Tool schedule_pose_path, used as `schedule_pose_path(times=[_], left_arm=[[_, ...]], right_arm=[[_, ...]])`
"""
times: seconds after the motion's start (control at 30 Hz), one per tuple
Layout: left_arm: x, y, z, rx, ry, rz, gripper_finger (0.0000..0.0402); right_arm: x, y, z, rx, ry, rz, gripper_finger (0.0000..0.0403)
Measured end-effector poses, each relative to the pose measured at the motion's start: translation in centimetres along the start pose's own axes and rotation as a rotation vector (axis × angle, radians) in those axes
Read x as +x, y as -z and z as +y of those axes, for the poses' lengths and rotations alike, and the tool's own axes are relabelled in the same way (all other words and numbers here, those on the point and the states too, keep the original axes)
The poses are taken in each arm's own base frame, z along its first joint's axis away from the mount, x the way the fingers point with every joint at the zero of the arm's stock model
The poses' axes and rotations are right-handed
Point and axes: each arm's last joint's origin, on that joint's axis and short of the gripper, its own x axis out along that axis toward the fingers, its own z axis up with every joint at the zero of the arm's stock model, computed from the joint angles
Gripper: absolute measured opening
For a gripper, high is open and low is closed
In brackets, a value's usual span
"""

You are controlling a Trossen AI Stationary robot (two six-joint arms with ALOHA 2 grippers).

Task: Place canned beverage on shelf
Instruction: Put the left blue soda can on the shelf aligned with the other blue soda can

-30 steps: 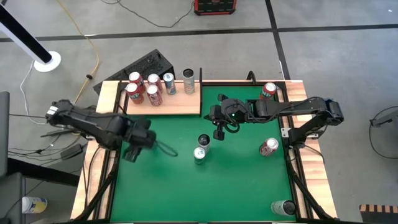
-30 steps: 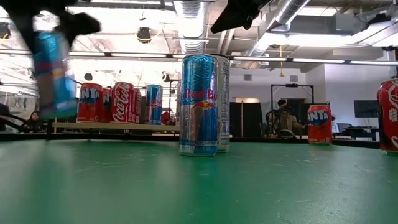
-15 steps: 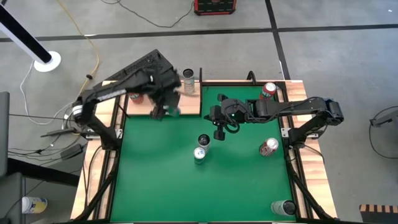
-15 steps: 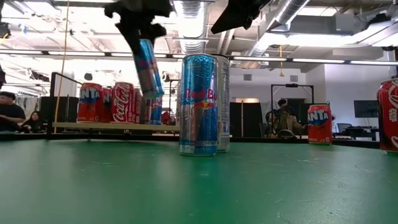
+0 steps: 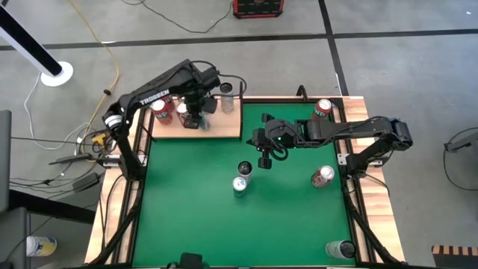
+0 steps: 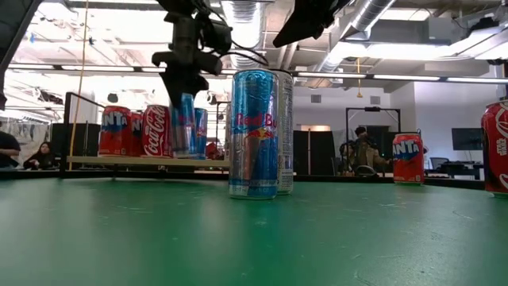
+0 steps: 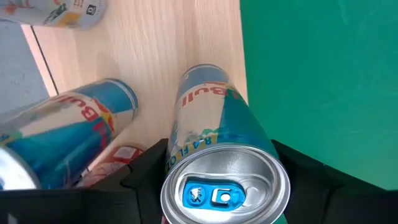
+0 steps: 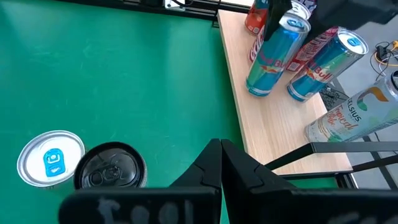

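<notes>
Left gripper (image 7: 225, 163): jaws clamped on either side of a slim blue Red Bull can (image 7: 219, 143), near its top. The can is upright and sits over the pale-wood shelf (image 5: 224, 125), near the shelf's front edge, toward the green felt. From the low view its base looks level with the shelf's surface or just touching it; I cannot tell whether it bears weight yet.

Around it on the shelf: a second blue can (image 7: 68, 134) just beside the held one, red soda cans (image 6: 147, 131) toward the shelf's left end, and a pale Celsius can (image 8: 348, 119) toward the back edge by the right end. The shelf lies along the far-left corner of the table (image 5: 299, 217).

Right gripper (image 8: 219, 163): jaws together, holding nothing, hovering over the felt near the table's middle, right of the shelf. Below it, two cans (image 5: 240, 177) stand close together on the felt, one dark-topped, one silver-topped. More cans remain toward the right edge and the near-right corner.

Step in hand, by my reading: the set-down of the carried can on the shelf, at its last stage.

Next move calls for: can base flat on the wood, jaws parted wide enough to clear the can, then a straight lift away, without brushing the neighbouring blue can just beside it.
</notes>
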Motion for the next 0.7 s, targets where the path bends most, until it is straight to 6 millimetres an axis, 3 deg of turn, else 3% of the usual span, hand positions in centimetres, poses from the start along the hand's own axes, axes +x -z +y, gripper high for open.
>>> schedule_pose_path(times=[0.33,0.57,0.7], left_arm=[[0.52,-0.17,0.33,0.01,-0.021,0.029,0.0222],[0.81,-0.27,0.36,0.002,-0.01,0.023,0.0313],[0.77,-0.27,0.4,-0.001,-0.022,0.028,0.0332]], right_arm=[[0.04,0.02,-0.22,-0.004,0.006,0.001,0.0025],[0.08,0.05,-0.41,0.0,0.01,0.002,0.0025],[0.08,0.05,-0.41,0.0,0.01,0.002,0.0025]])
